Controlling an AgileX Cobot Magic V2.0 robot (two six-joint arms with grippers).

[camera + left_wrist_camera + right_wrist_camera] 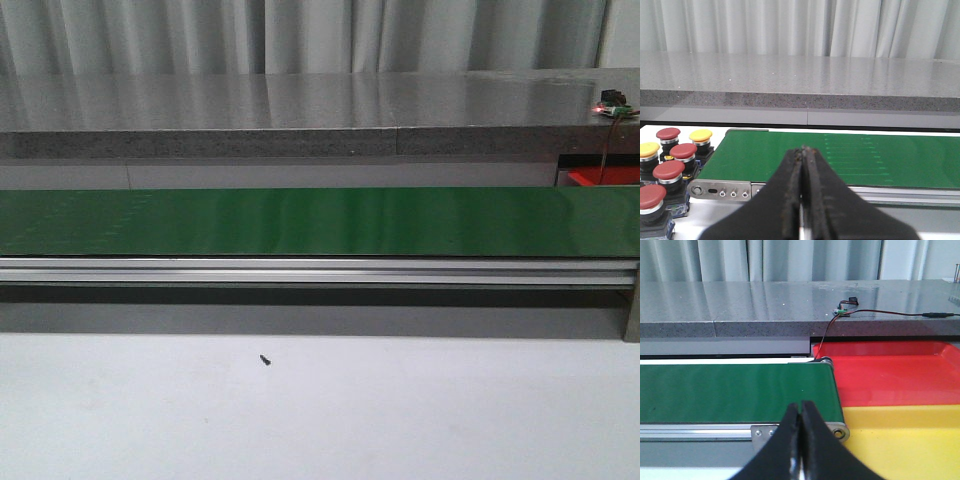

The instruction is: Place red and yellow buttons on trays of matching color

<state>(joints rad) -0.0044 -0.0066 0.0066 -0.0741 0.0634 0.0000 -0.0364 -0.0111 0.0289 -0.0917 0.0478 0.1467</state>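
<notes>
Green conveyor belt stretched across the middle of the front view, bare of buttons, aluminium rail just below it, grey stone counter behind. Small dark speck, perhaps a screw, alone on the white table in the lower middle of that frame; too small to tell for sure. Small circuit board with a lit red light at the upper right, on the counter. Left gripper low in the centre of its wrist view, jaws pressed together on nothing. Red buttons and yellow buttons clustered at the lower left of that frame, just beside the belt's end. Right gripper likewise closed and empty at the bottom centre of its view. Red tray at the right middle, beside the belt's other end, yellow tray touching it at the lower right.
</notes>
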